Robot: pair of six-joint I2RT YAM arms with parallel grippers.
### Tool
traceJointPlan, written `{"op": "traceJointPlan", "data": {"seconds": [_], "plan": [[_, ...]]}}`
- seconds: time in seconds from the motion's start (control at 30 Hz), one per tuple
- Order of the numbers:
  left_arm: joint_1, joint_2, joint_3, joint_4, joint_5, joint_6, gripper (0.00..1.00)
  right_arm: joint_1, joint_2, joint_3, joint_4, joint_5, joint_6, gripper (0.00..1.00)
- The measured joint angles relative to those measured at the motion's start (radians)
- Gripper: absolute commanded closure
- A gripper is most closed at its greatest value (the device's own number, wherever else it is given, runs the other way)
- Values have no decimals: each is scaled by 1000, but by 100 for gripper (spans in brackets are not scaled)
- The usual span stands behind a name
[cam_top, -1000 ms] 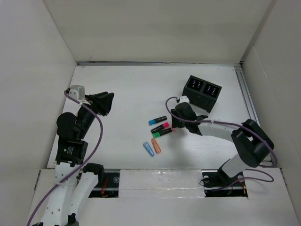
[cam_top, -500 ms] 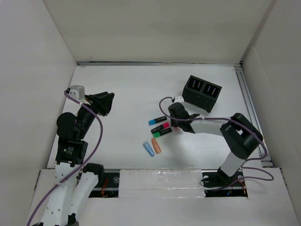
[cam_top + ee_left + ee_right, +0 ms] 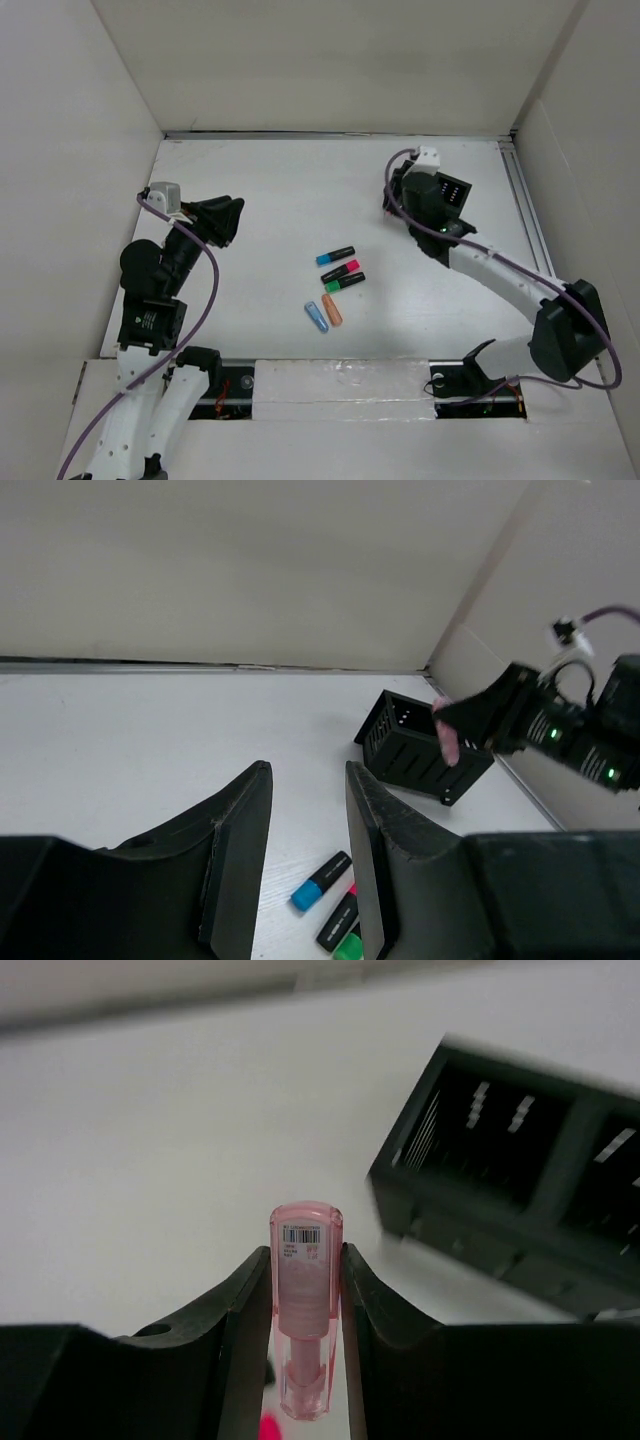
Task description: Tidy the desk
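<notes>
Desk: I am looking down at the desk (image 3: 270,190), a flat white top with white panel walls around it, filling most of the overhead view.
Right gripper: the right gripper (image 3: 304,1258) is clamping a pale pink pen (image 3: 305,1305) between its two fingers, with the barcoded cap pointing out past the fingertips.
Pen position: the pen is hanging in the air, clear of the desk and just beside the black box (image 3: 520,1190). From the left wrist view it is overlapping the box's top edge. I cannot tell whether it is over a compartment.
Box: the two-compartment box is sitting toward the far right of the desk, and the right arm is partly covering it from above.
Left gripper: the left gripper (image 3: 305,780) is hovering over the left side of the desk. Its fingers are drawn close together with nothing between them, and they are pointing toward the middle.
Markers: a blue-tipped marker (image 3: 335,255), a pink-tipped marker (image 3: 341,269) and a green-tipped marker (image 3: 344,282) are lying side by side in the middle of the desk.
Loose pens: a light blue pen (image 3: 316,316) and an orange pen (image 3: 332,310) are lying next to each other, just nearer to me than the markers.
Spacing: both groups are lying well apart from the box and from either gripper.
</notes>
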Motion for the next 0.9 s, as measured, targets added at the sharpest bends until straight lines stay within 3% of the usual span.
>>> {"op": "traceJointPlan", "data": {"seconds": [0.2,0.33,0.6,0.9], "plan": [[0,-21,0,0,-1,0,68,-231,13,109,127,104,-38,84],[0,-27,0,2,0,0,68,-313,102,127,150,144,-69,85],[0,-29,0,7,2,0,68,-344,263,176,177,113,-147,85],[0,-27,0,7,2,0,68,-336,290,194,189,152,-164,86]]}}
